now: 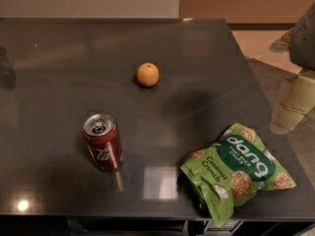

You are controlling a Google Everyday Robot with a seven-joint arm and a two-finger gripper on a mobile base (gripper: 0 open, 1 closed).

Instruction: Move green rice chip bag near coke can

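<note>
Camera view: green rice chip bag (236, 173) overhangs table (206, 73) front, coke can (103, 144) well left, gripper (291, 107) (grip unclear) right.

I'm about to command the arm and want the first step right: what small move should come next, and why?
Probably bring the gripper down and left over the green rice chip bag. It hangs beside the right edge of the table, up and right of the bag. The bag lies ungripped at front right, well apart from the coke can standing at front left.
</note>
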